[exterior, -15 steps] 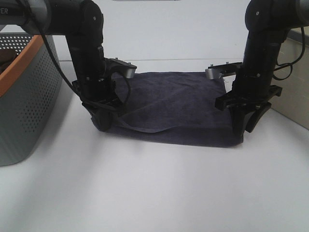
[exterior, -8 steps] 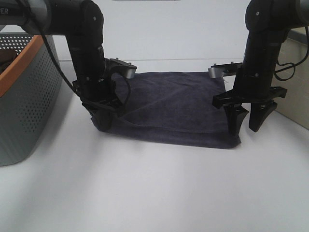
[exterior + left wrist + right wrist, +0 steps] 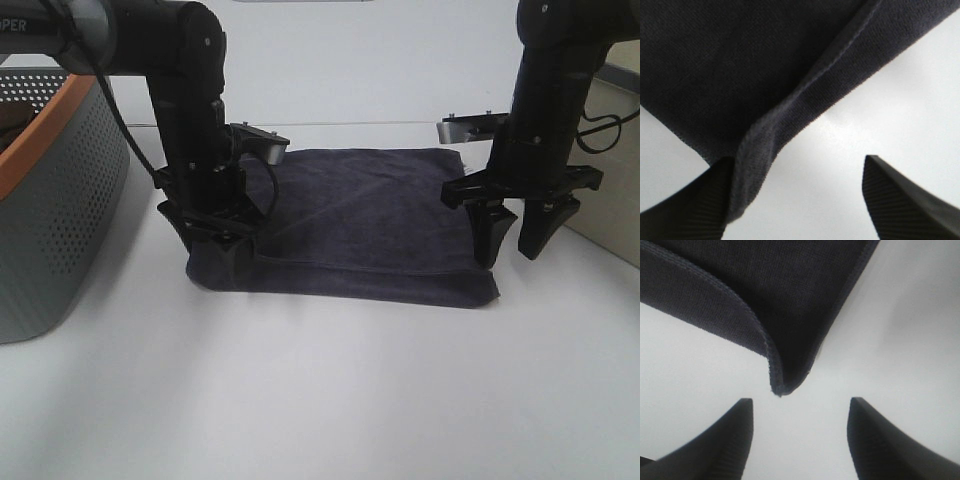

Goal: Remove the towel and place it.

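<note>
Since a second ago your right gripper (image 3: 519, 234) has let go and lifted, its jaws now spread wide above the near right corner of the dark charcoal cloth towel (image 3: 365, 215). Your left gripper (image 3: 222, 245) is also spread, one finger touching the towel's raised fold. Flat on the white surface (image 3: 330, 390), the towel has a perforated grey basket (image 3: 60, 200) well to its left.

The dark navy cloth towel (image 3: 365, 215) looks soft and fuzzy, with a stitched hem along its edge. The white table (image 3: 320, 390) is smooth and a bit shiny. The black plastic left gripper (image 3: 790, 200) and black plastic right gripper (image 3: 800, 440) have dull fingers with tiny ridges. The grey plastic basket (image 3: 60, 210) has many small holes and an orange rim.
</note>
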Robot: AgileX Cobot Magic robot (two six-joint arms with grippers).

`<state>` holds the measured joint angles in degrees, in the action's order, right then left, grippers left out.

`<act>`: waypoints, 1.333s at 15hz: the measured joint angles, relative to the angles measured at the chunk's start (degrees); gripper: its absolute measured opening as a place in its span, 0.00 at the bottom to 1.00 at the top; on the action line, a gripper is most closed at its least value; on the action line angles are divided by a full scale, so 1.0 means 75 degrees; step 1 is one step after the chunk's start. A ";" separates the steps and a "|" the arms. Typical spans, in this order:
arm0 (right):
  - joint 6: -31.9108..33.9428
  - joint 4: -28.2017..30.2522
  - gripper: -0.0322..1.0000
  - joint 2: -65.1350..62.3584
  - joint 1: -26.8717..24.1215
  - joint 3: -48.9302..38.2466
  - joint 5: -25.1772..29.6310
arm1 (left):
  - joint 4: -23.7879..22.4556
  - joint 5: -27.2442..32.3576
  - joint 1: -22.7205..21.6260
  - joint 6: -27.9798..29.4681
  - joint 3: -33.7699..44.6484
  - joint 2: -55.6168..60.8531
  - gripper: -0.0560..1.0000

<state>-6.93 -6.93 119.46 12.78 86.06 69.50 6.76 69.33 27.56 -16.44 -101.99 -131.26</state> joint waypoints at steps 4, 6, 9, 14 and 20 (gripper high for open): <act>0.0229 0.0000 0.51 -0.0795 0.0000 0.0000 0.0000 | -0.0489 0.0015 0.0000 0.0665 0.0023 0.0321 0.76; 0.0519 0.0000 0.51 -0.1261 0.0000 0.0000 0.0000 | -0.0519 0.0015 0.0000 0.1016 0.0023 0.0848 0.76; 0.0856 -0.0008 0.51 -0.1979 0.0000 0.0000 0.0000 | -0.0504 0.0015 0.0000 0.1429 0.0023 0.1635 0.76; 0.1016 0.0000 0.51 -0.3270 0.0000 0.0000 0.0015 | -0.0489 0.0031 0.0000 0.1917 0.0023 0.2788 0.76; 0.2414 0.1895 0.51 -0.4568 -0.0138 0.0000 0.0031 | -0.1016 0.0046 -0.1100 0.2552 0.0023 0.4377 0.76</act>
<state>11.17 7.28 85.20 11.75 86.06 69.73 -0.86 69.67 19.31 2.69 -101.81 -98.43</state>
